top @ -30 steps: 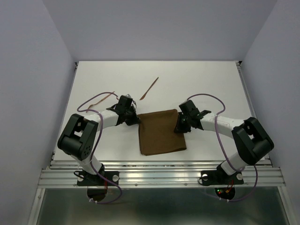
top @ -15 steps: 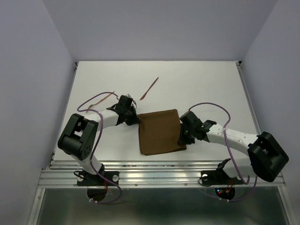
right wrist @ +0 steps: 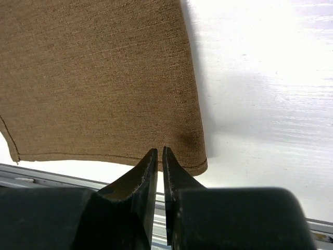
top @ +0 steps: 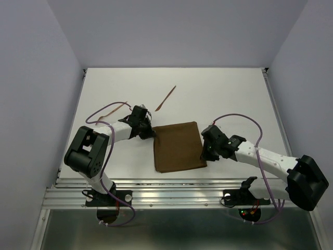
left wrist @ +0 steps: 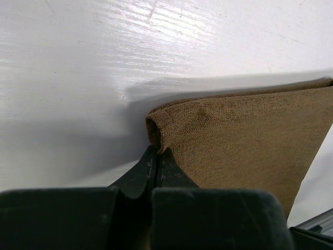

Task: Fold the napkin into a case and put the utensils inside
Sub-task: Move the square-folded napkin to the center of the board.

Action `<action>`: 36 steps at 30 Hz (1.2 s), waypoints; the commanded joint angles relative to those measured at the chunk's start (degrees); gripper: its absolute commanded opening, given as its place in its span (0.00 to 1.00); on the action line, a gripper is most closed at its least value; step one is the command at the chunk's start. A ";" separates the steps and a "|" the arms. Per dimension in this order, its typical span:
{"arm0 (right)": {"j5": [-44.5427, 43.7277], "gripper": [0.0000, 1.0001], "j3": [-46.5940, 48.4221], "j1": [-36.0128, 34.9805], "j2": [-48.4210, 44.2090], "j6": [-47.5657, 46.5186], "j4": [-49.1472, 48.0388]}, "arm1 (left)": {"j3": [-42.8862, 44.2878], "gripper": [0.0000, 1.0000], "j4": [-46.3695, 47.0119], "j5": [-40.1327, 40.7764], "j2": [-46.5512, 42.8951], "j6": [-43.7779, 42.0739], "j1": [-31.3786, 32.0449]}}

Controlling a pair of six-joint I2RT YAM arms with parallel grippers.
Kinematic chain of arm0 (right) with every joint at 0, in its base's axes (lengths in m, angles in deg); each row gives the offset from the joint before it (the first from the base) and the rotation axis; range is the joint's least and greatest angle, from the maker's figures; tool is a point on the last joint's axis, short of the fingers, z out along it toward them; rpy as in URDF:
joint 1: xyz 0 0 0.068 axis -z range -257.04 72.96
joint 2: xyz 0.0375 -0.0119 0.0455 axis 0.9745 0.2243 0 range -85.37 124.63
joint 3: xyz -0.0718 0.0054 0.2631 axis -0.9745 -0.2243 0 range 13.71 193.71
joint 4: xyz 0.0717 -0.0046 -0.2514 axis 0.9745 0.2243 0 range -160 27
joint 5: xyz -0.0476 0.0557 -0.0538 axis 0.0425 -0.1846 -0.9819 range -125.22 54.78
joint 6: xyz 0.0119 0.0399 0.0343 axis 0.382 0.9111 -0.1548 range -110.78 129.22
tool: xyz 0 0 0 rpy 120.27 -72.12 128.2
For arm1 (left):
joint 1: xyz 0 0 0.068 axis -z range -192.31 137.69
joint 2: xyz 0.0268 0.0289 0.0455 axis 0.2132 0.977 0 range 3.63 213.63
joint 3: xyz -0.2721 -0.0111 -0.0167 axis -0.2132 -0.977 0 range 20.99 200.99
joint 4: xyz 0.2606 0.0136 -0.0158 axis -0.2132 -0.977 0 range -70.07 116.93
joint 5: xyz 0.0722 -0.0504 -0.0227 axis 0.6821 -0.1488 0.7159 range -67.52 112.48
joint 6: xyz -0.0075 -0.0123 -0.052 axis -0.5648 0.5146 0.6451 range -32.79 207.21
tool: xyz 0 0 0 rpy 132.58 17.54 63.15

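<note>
1. Napkin (top: 177,147) lies folded into a broad rectangle near the front edge of the table (top: 234,94); you have no narrow case yet.
2. Your left gripper (left wrist: 156,156) is pinched tight on its far left corner.
3. Your right gripper (right wrist: 159,152) sits at the near right corner, jaws a thin slit apart; whether they hold cloth cannot be told.
4. Both utensils (top: 166,98) lie beyond the napkin, so more folding and the loading remain.

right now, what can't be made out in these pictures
- Right wrist view: whether the right gripper grips the napkin; the jaws cover the contact.
- Top view: the left stick, partly crossed by a purple cable, too thin to trace.
- Top view: how many layers the napkin has; too small.
</note>
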State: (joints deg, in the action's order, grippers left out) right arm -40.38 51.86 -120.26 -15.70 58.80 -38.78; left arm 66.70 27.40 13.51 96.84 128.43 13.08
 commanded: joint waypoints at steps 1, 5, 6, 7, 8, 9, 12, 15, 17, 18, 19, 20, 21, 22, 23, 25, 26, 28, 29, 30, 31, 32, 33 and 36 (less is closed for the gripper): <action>-2.66 0.15 -1.83 -1.07 -0.51 1.83 1.74 | 0.96 0.00 -4.86 2.91 0.40 -2.19 -0.25; -2.56 0.15 -4.49 -1.07 1.60 2.80 -0.11 | 0.61 0.00 -4.87 2.82 0.40 -1.93 -0.25; -2.57 0.14 -4.23 -1.07 2.05 2.63 -0.28 | 0.60 0.00 -4.86 2.73 0.48 -2.01 -0.25; -2.65 0.14 -3.70 -1.07 2.48 2.36 -0.11 | 0.60 0.00 -4.86 2.82 0.48 -2.01 -0.25; -3.00 0.14 -2.92 -1.60 3.10 1.75 0.24 | 0.60 0.00 -4.86 2.73 0.48 -2.10 -0.25; -3.96 0.14 -0.64 -1.60 3.19 1.22 1.11 | 0.69 0.00 -4.86 2.73 0.48 -2.01 -0.25; -7.56 0.15 4.46 -1.60 3.28 -2.20 2.70 | 0.87 0.00 -4.51 2.47 0.57 -2.19 -0.25; -17.12 0.18 14.19 -1.60 4.41 -4.39 4.29 | 1.13 0.00 -4.43 2.38 0.39 -2.19 -0.25; -19.52 0.19 17.90 -0.73 6.69 -6.07 3.76 | 1.31 0.00 -4.43 2.29 0.31 -2.19 -0.25; -19.88 0.19 19.84 0.76 8.45 -7.90 3.50 | 1.31 0.00 -4.51 2.38 0.22 -2.19 -0.25; -20.14 0.19 21.77 1.47 10.47 -8.79 3.06 | 1.31 0.00 -4.43 2.38 0.04 -2.19 -0.25; -20.23 0.19 24.84 2.26 14.32 -10.72 2.36 | 1.05 0.00 -4.34 2.29 -0.04 -2.19 -0.25; -19.71 0.19 26.17 4.27 16.27 -11.34 1.13 | 0.78 0.00 -4.25 2.21 -0.22 -2.19 -0.25; -18.57 0.18 27.40 5.33 18.20 -12.13 0.25 | 0.61 0.00 -4.25 2.12 -0.31 -2.27 -0.25; -17.08 0.18 28.37 6.47 19.87 -12.84 -0.89 | 0.43 0.00 -4.25 1.94 -0.40 -2.28 -0.25; -12.96 0.18 30.05 8.58 24.18 -14.42 -4.65 | -0.18 0.00 -4.16 1.59 -0.57 -2.45 -0.25; -11.89 0.18 30.49 10.42 25.42 -14.77 -5.72 | -0.36 0.00 -4.16 1.59 -0.75 -2.54 -0.25; -10.48 0.18 31.63 11.66 28.93 -15.39 -7.93 | -1.06 0.00 -4.07 1.94 -1.71 -2.45 -0.25; -10.21 0.18 32.24 12.28 30.16 -15.57 -8.28 | -1.24 0.00 -3.99 1.94 -1.71 -2.45 -0.25; -10.21 0.18 32.68 12.28 32.44 -15.92 -9.41 | -1.42 0.00 -3.99 1.94 -2.15 -2.45 -0.34; -10.21 0.18 33.30 12.28 33.59 -16.18 -9.86 | -1.50 0.00 -3.99 2.03 -2.33 -2.45 -0.25; -10.04 0.18 33.56 12.28 34.73 -16.36 -10.13 | -1.50 0.00 -3.90 2.03 -2.59 -2.45 -0.25; -9.95 0.18 33.92 12.28 37.01 -16.53 -10.74 | -1.50 0.00 -3.81 1.94 -2.85 -2.36 -0.25; -10.30 0.15 34.53 12.28 40.18 -16.27 -11.01 | -0.89 0.00 -4.07 1.41 -2.42 -2.80 -0.25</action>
State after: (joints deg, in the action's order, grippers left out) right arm -51.20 83.67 -107.49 22.05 43.66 -45.95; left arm 66.39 26.19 13.90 96.03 127.49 13.08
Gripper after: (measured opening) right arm 0.165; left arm 0.037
